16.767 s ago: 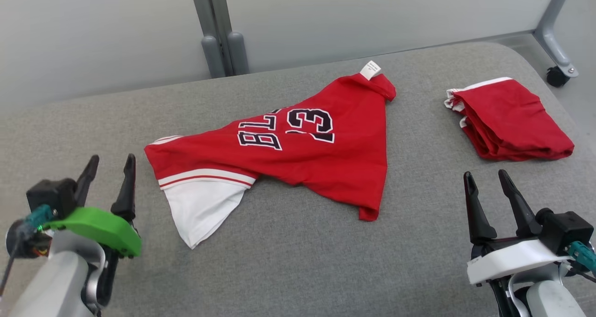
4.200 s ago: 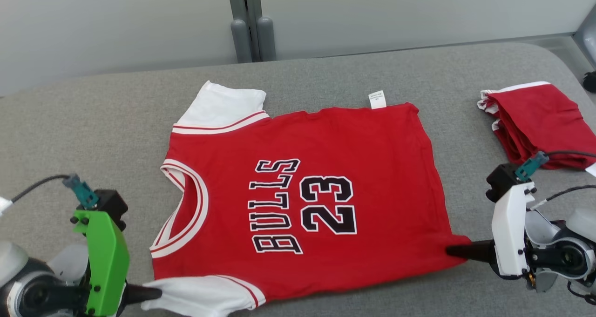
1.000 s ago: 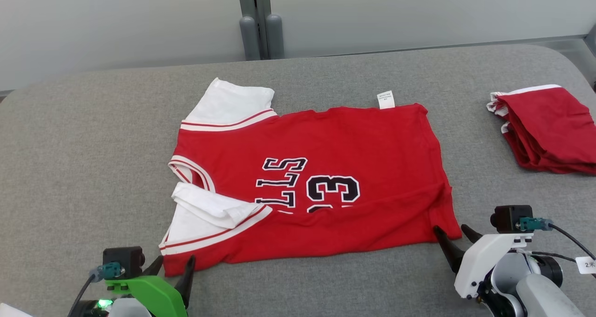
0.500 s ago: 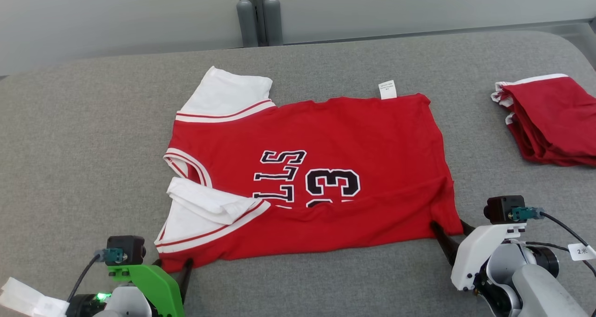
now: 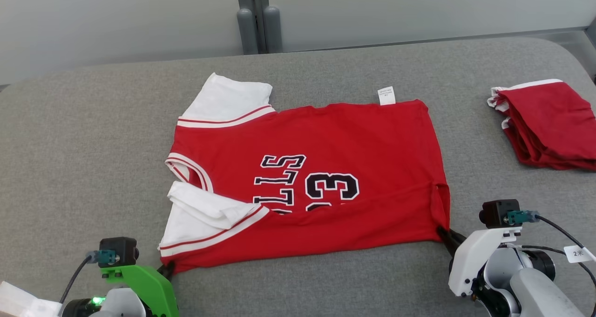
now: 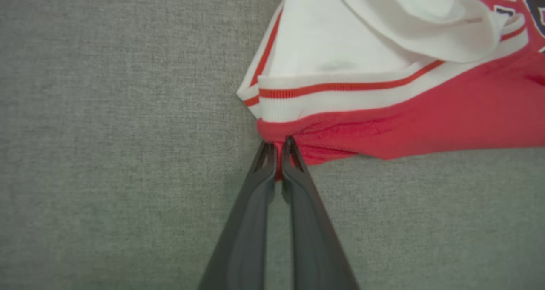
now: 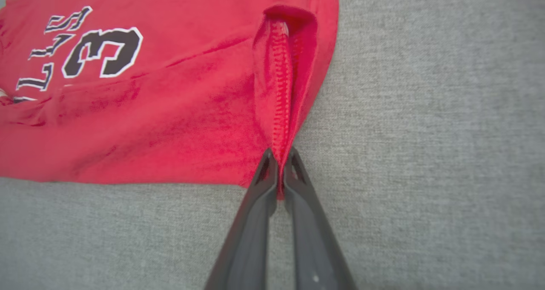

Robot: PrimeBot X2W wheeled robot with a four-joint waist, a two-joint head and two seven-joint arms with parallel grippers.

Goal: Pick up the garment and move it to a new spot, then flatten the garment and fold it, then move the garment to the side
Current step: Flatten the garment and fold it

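Red jersey (image 5: 326, 140) with white sleeves and black lettering lies mid grey fabric tabletop (image 5: 70, 145), its near edge folded over. I read left jaws closed tight on its near sleeve-side corner and right jaws closed tight on its near hem corner. Folded red garment (image 5: 549, 121) lies well apart, right.

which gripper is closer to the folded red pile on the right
Right. The right gripper pinches the hem corner of the jersey, diagonally in front of the folded red pile; the left gripper pinches the sleeve-end corner, with the whole jersey between.
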